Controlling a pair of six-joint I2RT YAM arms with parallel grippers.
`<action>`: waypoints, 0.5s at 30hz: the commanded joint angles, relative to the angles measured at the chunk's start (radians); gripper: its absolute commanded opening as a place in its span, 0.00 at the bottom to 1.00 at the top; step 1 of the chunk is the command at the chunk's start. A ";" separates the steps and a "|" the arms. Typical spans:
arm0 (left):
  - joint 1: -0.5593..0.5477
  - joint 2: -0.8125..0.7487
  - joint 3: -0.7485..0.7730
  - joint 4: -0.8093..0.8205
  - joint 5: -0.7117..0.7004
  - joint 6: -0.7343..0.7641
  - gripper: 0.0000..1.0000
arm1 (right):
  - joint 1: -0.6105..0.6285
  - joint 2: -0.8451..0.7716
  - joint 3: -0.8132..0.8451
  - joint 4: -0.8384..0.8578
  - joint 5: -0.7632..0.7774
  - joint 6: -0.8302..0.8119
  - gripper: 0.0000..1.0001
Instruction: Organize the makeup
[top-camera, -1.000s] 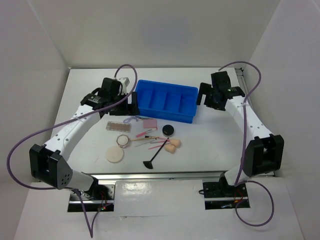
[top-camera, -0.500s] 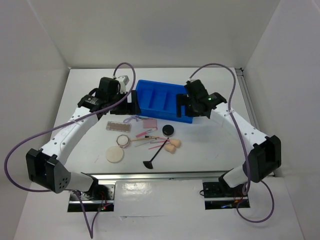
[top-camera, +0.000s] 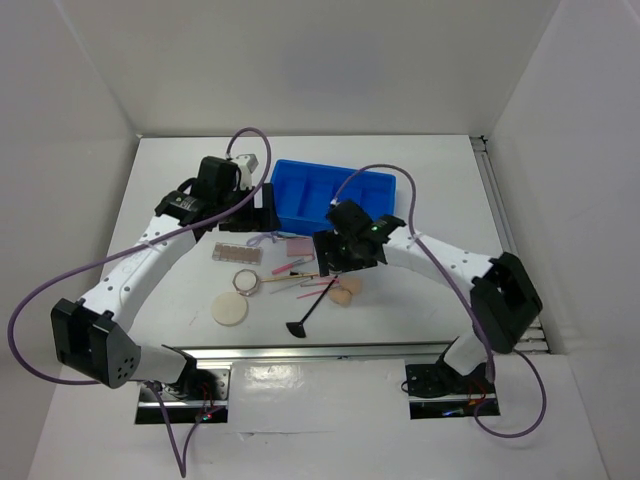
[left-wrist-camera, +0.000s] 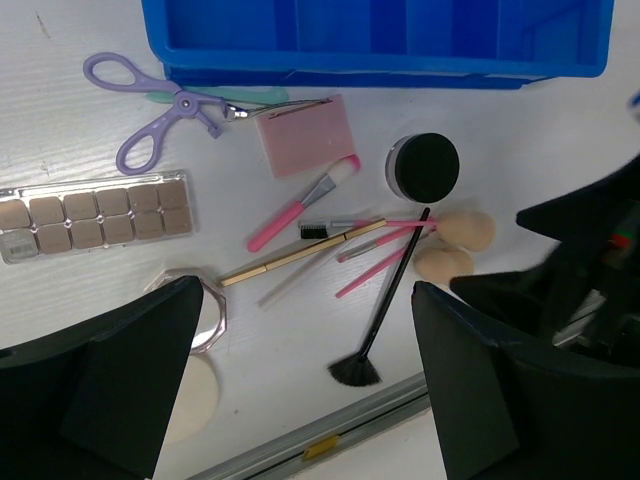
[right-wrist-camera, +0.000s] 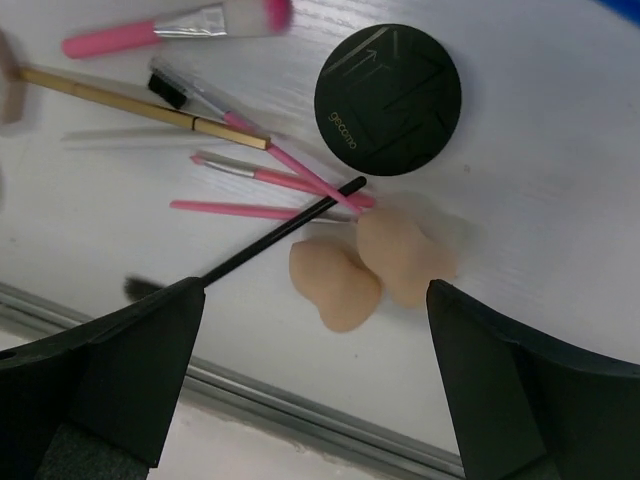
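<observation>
clear: table (right-wrist-camera: 560, 200) right of peach sponges (right-wrist-camera: 400, 255) | obstacles: black brush (right-wrist-camera: 280, 232), pink sticks (right-wrist-camera: 250, 210) left; compact (right-wrist-camera: 388, 98) behind

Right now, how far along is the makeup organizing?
Nothing is done yet: the blue tray shows only bare compartments. In hand: the right claw hangs open over the peach sponges, gripping nothing; the left claw is open too. Left: everything, including the black compact, eyeshadow palette, pink pad, brushes and round puff on the table.

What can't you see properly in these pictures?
- Top view: the black compact is hidden under the right tool.
- Left wrist view: the cream puff is half hidden behind the left tool's finger; the blue tray is cut off by the top edge.
- Right wrist view: the fan brush has a blurred head.
</observation>
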 joint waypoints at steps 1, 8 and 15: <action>-0.004 -0.035 -0.013 0.003 -0.014 0.003 1.00 | 0.015 0.085 0.033 0.085 0.020 0.029 1.00; -0.004 -0.035 -0.013 -0.017 -0.059 0.035 1.00 | 0.015 0.289 0.141 0.098 0.100 -0.034 1.00; -0.004 -0.026 -0.013 -0.026 -0.059 0.057 1.00 | 0.003 0.350 0.163 0.112 0.158 -0.065 1.00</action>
